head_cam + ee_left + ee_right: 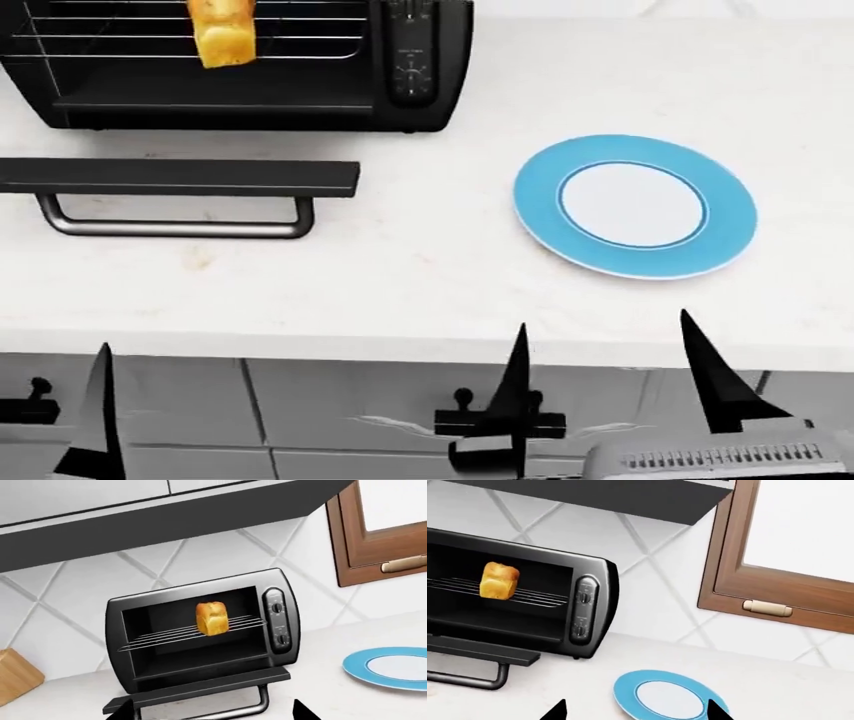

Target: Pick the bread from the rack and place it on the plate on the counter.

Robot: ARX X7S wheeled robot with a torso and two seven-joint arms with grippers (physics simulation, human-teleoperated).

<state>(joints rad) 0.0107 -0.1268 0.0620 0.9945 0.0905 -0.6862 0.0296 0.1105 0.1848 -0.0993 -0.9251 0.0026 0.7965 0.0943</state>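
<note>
The bread (212, 618) stands upright on the wire rack (167, 636) inside the open black toaster oven; it also shows in the head view (224, 35) and the right wrist view (498, 581). The blue-rimmed plate (534, 200) lies empty on the white counter (400, 270), right of the oven. My left gripper (210, 712) is open and empty, well short of the oven door. My right gripper (603, 322) is open and empty at the counter's front edge, near the plate (627, 690). In the head view only one left finger (96, 400) shows.
The oven door (180, 177) hangs open flat, its silver handle (174, 228) over the counter. A wooden block (17, 677) stands beside the oven. A brown window frame (780, 580) and a dark overhead cabinet (167, 525) are behind. Grey drawers (334, 400) lie below.
</note>
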